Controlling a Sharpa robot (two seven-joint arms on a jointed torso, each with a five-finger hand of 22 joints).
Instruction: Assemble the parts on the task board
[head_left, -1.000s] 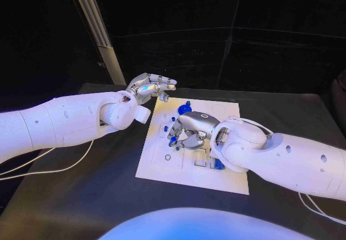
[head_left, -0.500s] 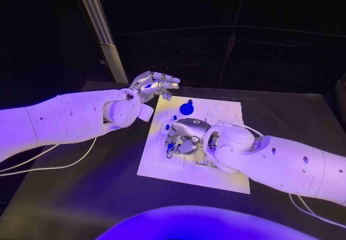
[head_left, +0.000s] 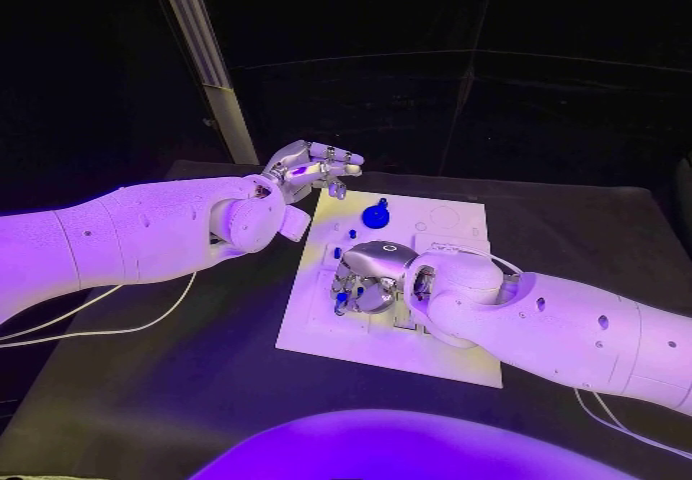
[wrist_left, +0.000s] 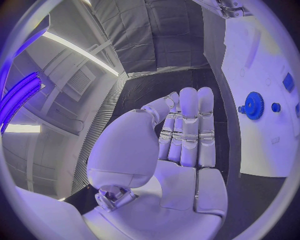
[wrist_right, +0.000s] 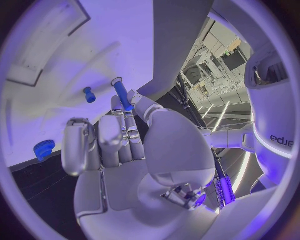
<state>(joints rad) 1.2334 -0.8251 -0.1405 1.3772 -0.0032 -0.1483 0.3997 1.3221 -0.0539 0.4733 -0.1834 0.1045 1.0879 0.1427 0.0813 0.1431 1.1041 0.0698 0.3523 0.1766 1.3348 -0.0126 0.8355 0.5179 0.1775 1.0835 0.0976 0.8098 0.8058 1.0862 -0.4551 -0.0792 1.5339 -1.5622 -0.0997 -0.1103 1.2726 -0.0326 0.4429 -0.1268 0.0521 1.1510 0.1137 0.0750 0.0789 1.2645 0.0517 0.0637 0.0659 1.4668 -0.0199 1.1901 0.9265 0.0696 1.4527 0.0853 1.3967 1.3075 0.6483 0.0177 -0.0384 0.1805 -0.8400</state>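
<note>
Two hands are in front of you over the black table (head_left: 173, 400), one busy and one idle. Your right hand (head_left: 372, 277) hangs low over the middle of the white task board (head_left: 335, 340), palm down. In the right wrist view the right hand (wrist_right: 122, 145) pinches a slim blue pin (wrist_right: 122, 95) between its thumb and a fingertip, the pin pointing toward the board's surface; whether the pin's tip touches the board you cannot tell. From the head view the same pin (head_left: 342, 297) shows as a bit of blue under the fingers. Just beside it on the board lies a short blue peg (wrist_right: 89, 94), apart from the fingers. A small blue gear (wrist_right: 43, 149) sits near the board's edge, well apart from the pin.

Your left hand (head_left: 310, 167) hovers above the board's far left corner, off the surface. In the left wrist view the left hand (wrist_left: 169, 150) has its fingers straight and side by side, with nothing in them, so it is released. A larger blue gear (wrist_left: 254, 105) stands on the board near that hand, with a small blue stud (wrist_left: 275, 107) just beside it; in the head view the gear (head_left: 375, 215) lies between the two hands. Another small blue piece (head_left: 338, 253) rests on the board near the right hand's knuckles.
</note>
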